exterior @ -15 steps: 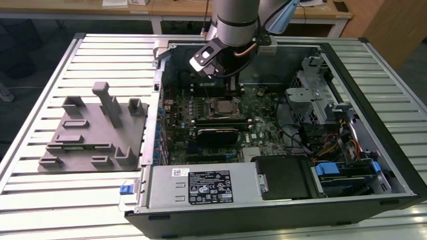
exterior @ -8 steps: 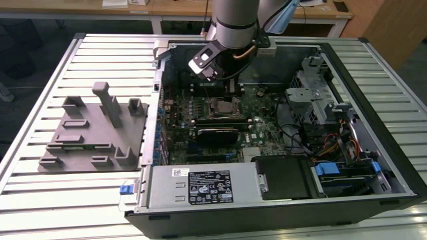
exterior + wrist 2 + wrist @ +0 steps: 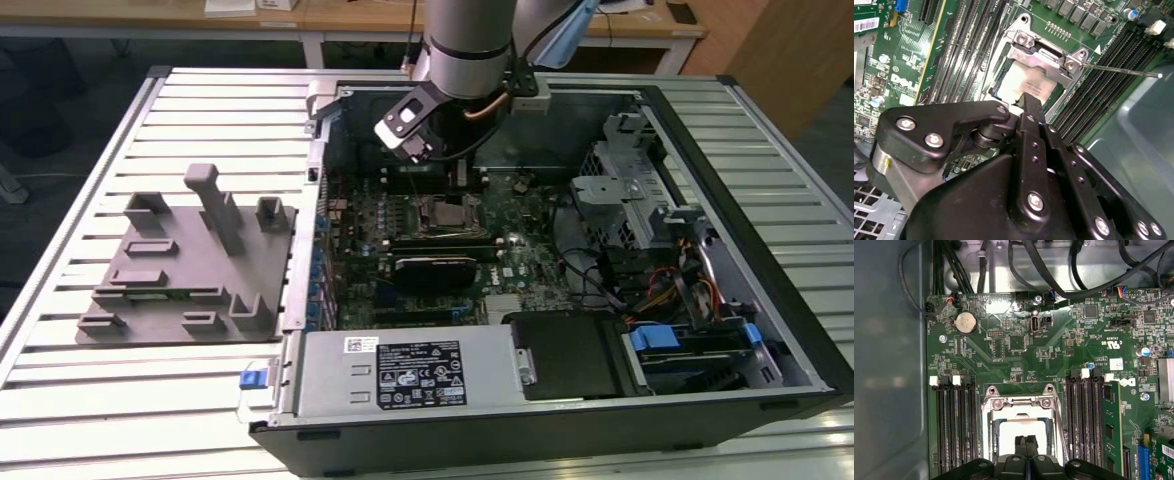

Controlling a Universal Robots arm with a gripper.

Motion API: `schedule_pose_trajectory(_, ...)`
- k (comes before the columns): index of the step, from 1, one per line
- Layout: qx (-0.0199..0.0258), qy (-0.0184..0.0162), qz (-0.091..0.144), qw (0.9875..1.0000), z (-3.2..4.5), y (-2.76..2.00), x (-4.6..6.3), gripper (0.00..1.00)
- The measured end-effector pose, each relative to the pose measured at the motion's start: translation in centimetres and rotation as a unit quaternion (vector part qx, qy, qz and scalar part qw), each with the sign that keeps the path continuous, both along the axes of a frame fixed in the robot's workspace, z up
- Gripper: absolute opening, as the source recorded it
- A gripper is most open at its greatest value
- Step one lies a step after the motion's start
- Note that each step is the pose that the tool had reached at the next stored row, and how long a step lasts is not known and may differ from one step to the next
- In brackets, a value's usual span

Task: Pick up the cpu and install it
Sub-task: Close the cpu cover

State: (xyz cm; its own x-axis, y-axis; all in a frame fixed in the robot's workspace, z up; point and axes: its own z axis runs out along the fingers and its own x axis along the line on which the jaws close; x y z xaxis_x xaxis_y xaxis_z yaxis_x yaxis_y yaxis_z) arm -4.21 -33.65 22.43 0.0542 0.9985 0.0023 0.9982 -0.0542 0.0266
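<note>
The cpu lies flat in the motherboard's socket, its silver-white top showing inside the metal socket frame. My gripper hangs just over the cpu's near edge. Its two black fingers are pressed together with nothing seen between them. The fingertips cover part of the chip. In the exterior view the arm reaches down into the open computer case above the socket.
A thin socket lever sticks out sideways from the frame. Memory slots flank the socket on both sides, one with a module. A grey holder block with upright posts stands on the table at the exterior view's left. Cables and drive bays fill the case's right.
</note>
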Motion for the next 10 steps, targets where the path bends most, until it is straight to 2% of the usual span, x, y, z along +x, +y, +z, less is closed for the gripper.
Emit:
schedule_pose_trajectory(2, 0.0, 0.0, 0.01, 1.0, -0.01, 0.0, 0.0, 0.11)
schedule_pose_trajectory(5, 0.0, 0.0, 0.037, 0.9993, -0.01, 0.0, 0.0, 0.11)
schedule_pose_trajectory(10, 0.0, 0.0, 0.082, 0.9967, -0.03, 0.0, 0.0, 0.11)
